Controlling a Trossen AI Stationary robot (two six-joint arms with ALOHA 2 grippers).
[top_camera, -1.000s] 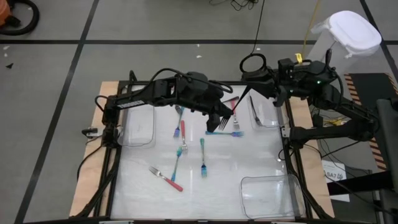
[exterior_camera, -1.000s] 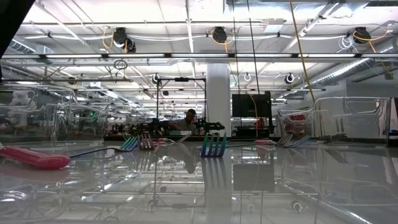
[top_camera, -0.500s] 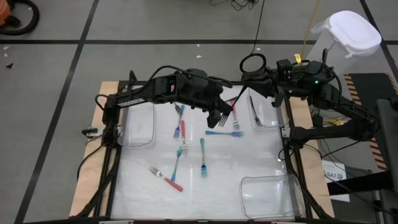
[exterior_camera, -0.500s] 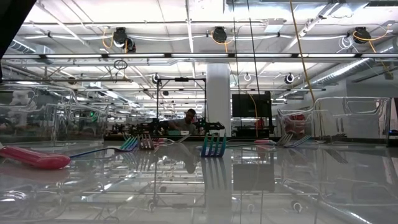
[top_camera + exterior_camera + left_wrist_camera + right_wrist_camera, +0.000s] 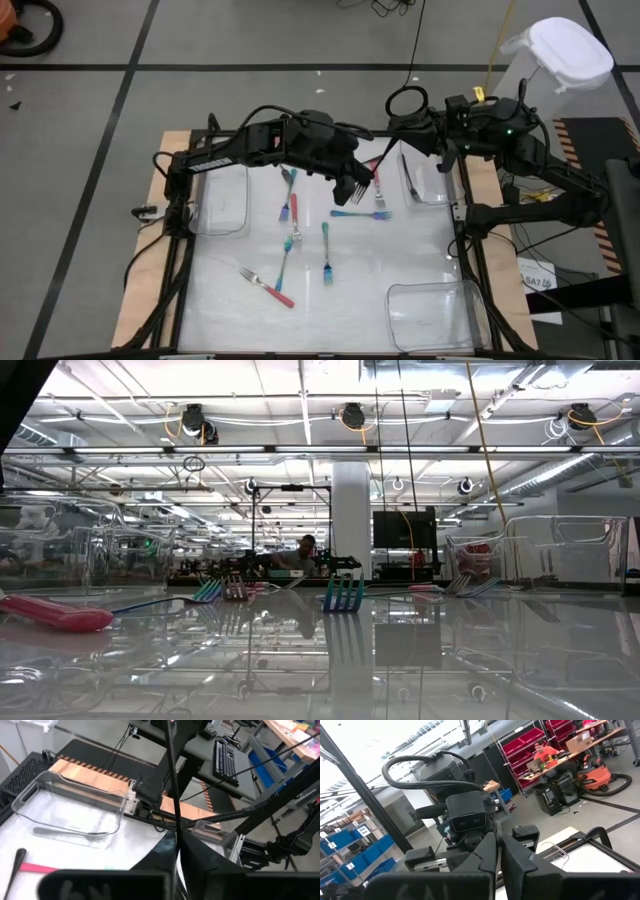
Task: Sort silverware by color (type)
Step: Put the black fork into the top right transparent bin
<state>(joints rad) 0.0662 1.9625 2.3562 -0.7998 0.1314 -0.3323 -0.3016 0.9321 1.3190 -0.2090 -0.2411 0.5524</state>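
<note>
A slim black fork (image 5: 386, 164) spans the gap between my two grippers, above the far middle of the table. My left gripper (image 5: 356, 192) is starting to open on its nearer end. My right gripper (image 5: 402, 143) is shut at its farther end, by the far right bin (image 5: 428, 186). Teal-handled forks (image 5: 327, 252) and red-handled forks (image 5: 270, 286) lie flat on the white table. In the low view I see a red handle (image 5: 55, 615) and teal tines (image 5: 343, 592). My left gripper has one end of the black fork (image 5: 177, 851) between its two fingers. The fork (image 5: 172, 790) runs straight out ahead along the fingers, toward the right arm, clear of the table. My right gripper is shut where the fork's other end (image 5: 398, 148) reaches it. Its own fingers (image 5: 487, 855) hide the place of contact.
A clear bin (image 5: 222, 205) stands at the left edge. A second one (image 5: 435, 315) stands at the near right. The far right bin holds a dark fork (image 5: 411, 176). A person sits at a bench in the room beyond (image 5: 543, 751).
</note>
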